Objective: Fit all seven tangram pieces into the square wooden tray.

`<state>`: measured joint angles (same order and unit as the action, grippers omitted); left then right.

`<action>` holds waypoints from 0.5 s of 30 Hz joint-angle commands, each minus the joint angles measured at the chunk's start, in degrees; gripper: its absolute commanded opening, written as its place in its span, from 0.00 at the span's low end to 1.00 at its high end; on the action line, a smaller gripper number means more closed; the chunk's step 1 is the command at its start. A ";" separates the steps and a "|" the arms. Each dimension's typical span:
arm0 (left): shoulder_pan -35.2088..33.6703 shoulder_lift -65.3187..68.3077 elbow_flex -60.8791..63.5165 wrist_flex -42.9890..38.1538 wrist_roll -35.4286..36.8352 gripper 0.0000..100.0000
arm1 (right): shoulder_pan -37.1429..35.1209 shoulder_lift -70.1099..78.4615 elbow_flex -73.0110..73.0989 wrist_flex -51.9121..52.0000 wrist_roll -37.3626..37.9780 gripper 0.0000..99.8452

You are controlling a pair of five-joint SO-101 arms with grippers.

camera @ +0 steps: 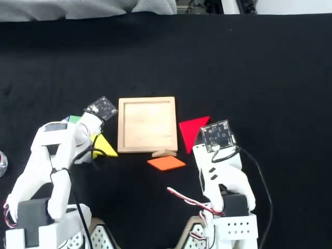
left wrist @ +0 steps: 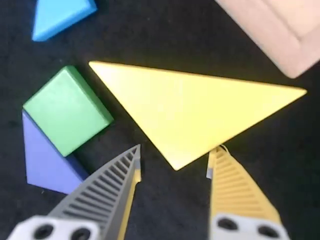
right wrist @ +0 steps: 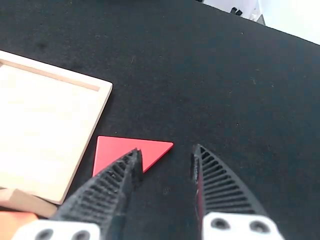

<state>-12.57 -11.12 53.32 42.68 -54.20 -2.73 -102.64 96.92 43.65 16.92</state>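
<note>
The square wooden tray (camera: 146,124) lies empty in the middle of the black table, its corner showing as tray (left wrist: 280,30) and tray (right wrist: 45,130). My left gripper (left wrist: 174,162) is open, its fingertips either side of one corner of the large yellow triangle (left wrist: 190,110), seen as yellow triangle (camera: 104,146) left of the tray. Beside it lie a green square (left wrist: 67,110), a purple triangle (left wrist: 42,160) and a blue triangle (left wrist: 60,15). My right gripper (right wrist: 165,160) hangs open over the red triangle (right wrist: 122,155), red triangle (camera: 193,128) right of the tray.
An orange parallelogram (camera: 166,163) and a plain wooden triangle (camera: 164,152) lie just in front of the tray. The arm bases stand at the near edge. Black cloth stretches bare behind the tray up to a white sheet (camera: 88,8).
</note>
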 commanded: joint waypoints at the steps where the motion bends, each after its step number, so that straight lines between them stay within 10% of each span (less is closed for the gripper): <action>1: -0.84 4.48 -5.23 -3.25 1.05 0.21 | 0.62 6.55 0.31 -1.23 -0.09 0.17; 15: -9.27 14.95 -17.89 -3.69 -5.01 0.21 | 0.62 6.55 0.31 -1.32 -0.09 0.17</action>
<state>-18.11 1.54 41.27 42.77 -58.51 -2.73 -102.64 96.92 43.65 16.92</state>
